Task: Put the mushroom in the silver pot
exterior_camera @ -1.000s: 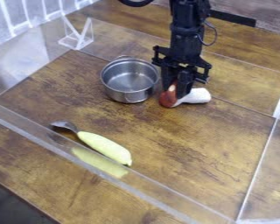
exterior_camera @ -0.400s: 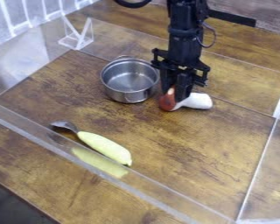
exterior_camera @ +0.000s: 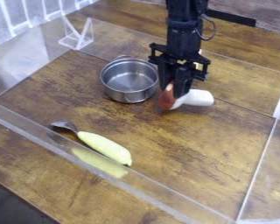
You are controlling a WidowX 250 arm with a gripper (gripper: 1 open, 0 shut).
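The mushroom [exterior_camera: 187,98], with a reddish-brown cap and white stem pointing right, hangs tilted just above the wooden table, right of the silver pot [exterior_camera: 129,79]. My black gripper [exterior_camera: 175,90] points straight down and is shut on the mushroom near its cap. The pot stands upright with nothing in it, a little to the left of the gripper. The fingertips partly hide the cap.
A yellow-handled spoon [exterior_camera: 105,148] lies near the table's front edge, behind a clear plastic wall [exterior_camera: 130,188]. A clear stand [exterior_camera: 74,33] sits at the back left. Transparent walls border the wooden table [exterior_camera: 213,149] on all sides.
The gripper has risen slightly with the mushroom in it, lifting the mushroom off the table. The pot and spoon have not moved.
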